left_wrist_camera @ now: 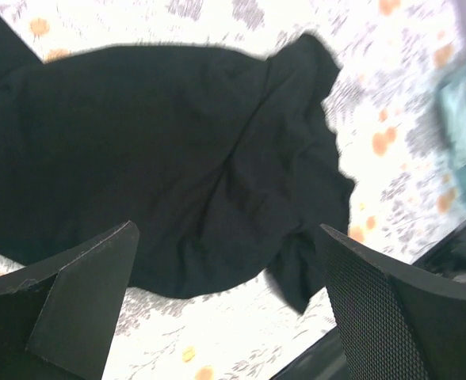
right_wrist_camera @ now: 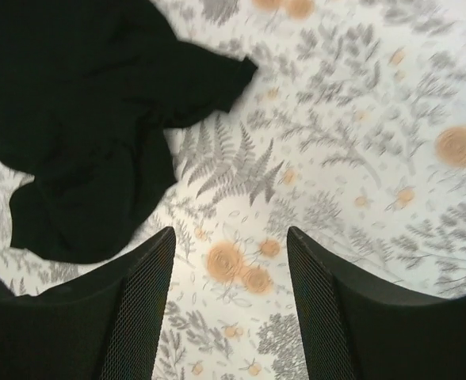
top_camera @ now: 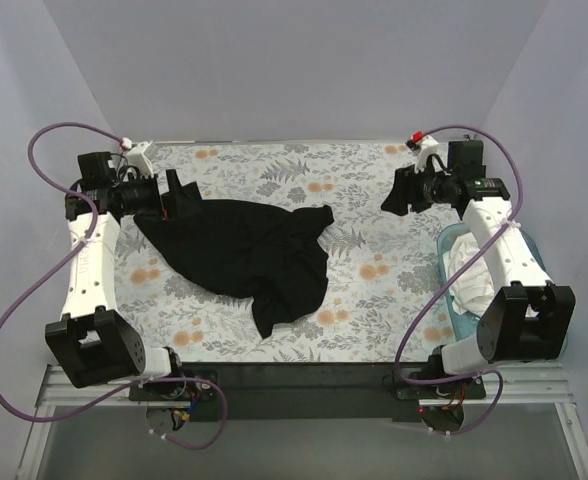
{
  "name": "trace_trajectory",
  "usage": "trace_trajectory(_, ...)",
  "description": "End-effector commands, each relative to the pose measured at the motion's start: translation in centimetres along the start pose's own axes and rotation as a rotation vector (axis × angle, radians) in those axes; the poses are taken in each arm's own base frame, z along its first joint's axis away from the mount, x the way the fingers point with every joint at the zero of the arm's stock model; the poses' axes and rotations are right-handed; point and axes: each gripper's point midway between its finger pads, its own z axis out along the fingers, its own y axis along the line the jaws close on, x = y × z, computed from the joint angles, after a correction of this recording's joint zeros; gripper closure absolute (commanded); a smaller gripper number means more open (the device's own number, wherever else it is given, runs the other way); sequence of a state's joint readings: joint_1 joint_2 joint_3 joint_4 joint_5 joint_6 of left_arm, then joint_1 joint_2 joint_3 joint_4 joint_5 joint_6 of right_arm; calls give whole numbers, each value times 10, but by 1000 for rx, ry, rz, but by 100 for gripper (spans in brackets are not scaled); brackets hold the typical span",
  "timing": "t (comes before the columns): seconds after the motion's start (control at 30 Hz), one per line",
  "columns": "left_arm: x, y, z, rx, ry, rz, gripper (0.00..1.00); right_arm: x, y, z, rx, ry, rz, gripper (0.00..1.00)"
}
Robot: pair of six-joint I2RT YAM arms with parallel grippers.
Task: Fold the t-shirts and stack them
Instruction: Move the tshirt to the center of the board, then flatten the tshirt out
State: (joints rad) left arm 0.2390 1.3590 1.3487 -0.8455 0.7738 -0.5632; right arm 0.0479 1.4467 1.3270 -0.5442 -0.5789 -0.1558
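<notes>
The black t-shirt (top_camera: 244, 255) lies crumpled and partly spread on the floral cloth, centre-left. My left gripper (top_camera: 174, 200) hovers at its far left corner, open and empty. In the left wrist view the shirt (left_wrist_camera: 177, 150) fills the area beyond the open gripper (left_wrist_camera: 227, 229). My right gripper (top_camera: 399, 195) is open and empty over bare floral cloth at the far right, apart from the shirt. In the right wrist view the shirt (right_wrist_camera: 82, 103) lies up and left of the gripper (right_wrist_camera: 231, 231). White t-shirts (top_camera: 471, 275) are bunched in the tub, partly hidden by the right arm.
The grey-and-orange floral cloth sheet (top_camera: 374, 280) covers the table. The teal plastic tub (top_camera: 444, 240) stands at the right edge under the right arm and shows blurred in the left wrist view (left_wrist_camera: 463, 119). The table's dark front edge (top_camera: 304, 375) runs along the near side.
</notes>
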Motion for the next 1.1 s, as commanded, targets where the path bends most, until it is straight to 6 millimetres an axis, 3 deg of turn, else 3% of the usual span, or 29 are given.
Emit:
trace_trajectory(0.0, 32, 15, 8, -65, 97, 91, 6, 33, 32, 1, -106, 81, -64, 35)
trace_trajectory(0.03, 37, 21, 11, -81, 113, 99, 6, 53, 42, 10, -124, 134, -81, 36)
trace_trajectory(0.17, 57, 40, 19, -127, 194, 76, 6, 87, 65, 36, -176, 249, -123, 41)
trace_trajectory(0.33, 82, 65, 23, -218, 276, 53, 6, 107, 84, 75, -197, 327, -119, 44)
trace_trajectory(0.53, 109, 77, 22, -270, 372, -14, 6, 132, 97, 122, -163, 408, -139, 46)
trace_trajectory(0.63, 116, 77, 22, -274, 390, -41, 6, 134, 97, 143, -145, 427, -157, 46)
trace_trajectory(0.83, 109, 81, 22, -319, 366, -76, 6, 129, 95, 176, -154, 434, -144, 48)
trace_trajectory(1.07, 90, 85, 31, -311, 342, -116, 6, 140, 105, 190, -208, 468, -123, 48)
